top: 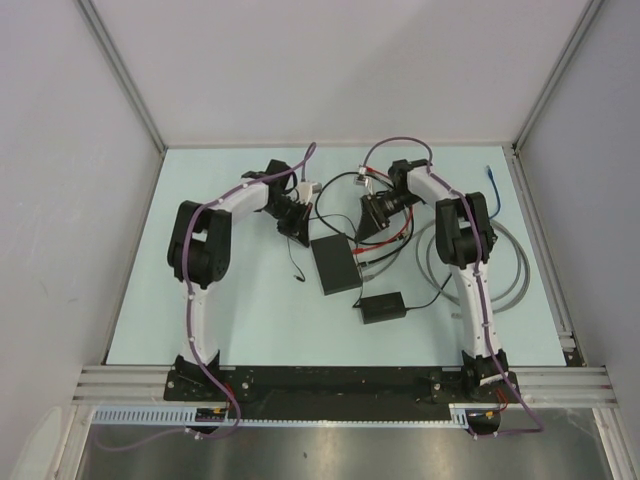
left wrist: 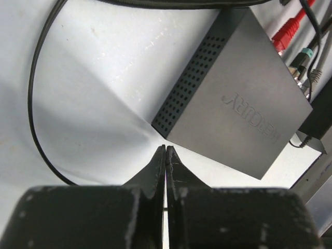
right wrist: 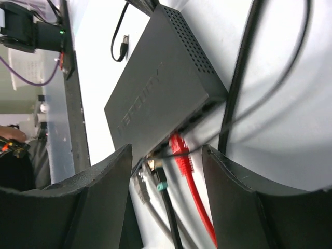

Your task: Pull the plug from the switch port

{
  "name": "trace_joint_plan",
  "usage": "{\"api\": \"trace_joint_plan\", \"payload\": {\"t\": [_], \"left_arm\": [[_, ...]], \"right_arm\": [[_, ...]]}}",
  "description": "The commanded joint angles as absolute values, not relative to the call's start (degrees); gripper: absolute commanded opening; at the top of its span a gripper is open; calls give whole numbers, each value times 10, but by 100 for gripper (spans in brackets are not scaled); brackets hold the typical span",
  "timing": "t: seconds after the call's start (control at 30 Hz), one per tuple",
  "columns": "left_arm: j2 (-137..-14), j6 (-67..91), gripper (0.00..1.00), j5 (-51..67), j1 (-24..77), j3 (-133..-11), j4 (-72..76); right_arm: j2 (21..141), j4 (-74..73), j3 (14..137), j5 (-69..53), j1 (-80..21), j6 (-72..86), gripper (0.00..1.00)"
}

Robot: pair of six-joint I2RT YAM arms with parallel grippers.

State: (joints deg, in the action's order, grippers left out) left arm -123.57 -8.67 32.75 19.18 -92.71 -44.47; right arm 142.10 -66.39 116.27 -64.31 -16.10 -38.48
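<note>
The switch [top: 335, 265] is a flat matte-black box in the middle of the table. Three plugs sit in the ports on its edge: a red plug [right wrist: 179, 149], a black plug [right wrist: 162, 181] with a teal tab, and a grey plug [right wrist: 141, 188]. My right gripper [right wrist: 167, 156] is open just short of that edge. The red and black plugs show between its fingers [right wrist: 116, 176], which touch nothing. My left gripper [left wrist: 166, 149] is shut and empty, its tips just off the switch's near corner [left wrist: 161, 124]. The red plug [left wrist: 287, 32] shows on the far side.
A smaller black power-adapter brick [top: 383, 306] lies in front of the switch. A grey cable coil [top: 512, 268] lies at the right and a blue cable [top: 490, 183] at the back right. A loose black cable [left wrist: 36, 98] curves over the table left of the switch.
</note>
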Motion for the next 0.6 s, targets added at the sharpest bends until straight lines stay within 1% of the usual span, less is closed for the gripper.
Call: {"api": "trace_joint_plan", "payload": {"t": [0.0,0.07,0.17,0.2,0.27,0.3,0.4,0.47,0.57], "left_arm": [[-1194,-97,0,340,194,-919,-442],[-1194,-97,0,343,195,-918,-443],[-1194,-95,0,345,195,-920,-442],[-1193,-95,0,345,195,-919,-443],[-1193,-94,0,345,195,-918,-443],[-1193,-94,0,346,195,-917,-442],[-1192,-94,0,346,196,-914,-441],[-1191,-94,0,345,197,-911,-440],[-1189,-94,0,343,198,-908,-439]], "right_arm": [[1398,-705,1181,-679,-140,-415,59],[1405,-713,1182,-680,-134,-416,58],[1420,-711,1185,-667,-137,-410,51],[1423,-707,1185,-662,-139,-406,47],[1424,-671,1177,-634,-146,-369,42],[1424,-661,1173,-628,-148,-365,38],[1418,-607,1160,-590,-157,-327,28],[1420,-590,1161,-577,-163,-322,24],[1431,-584,1171,-562,-169,-316,23]]}}
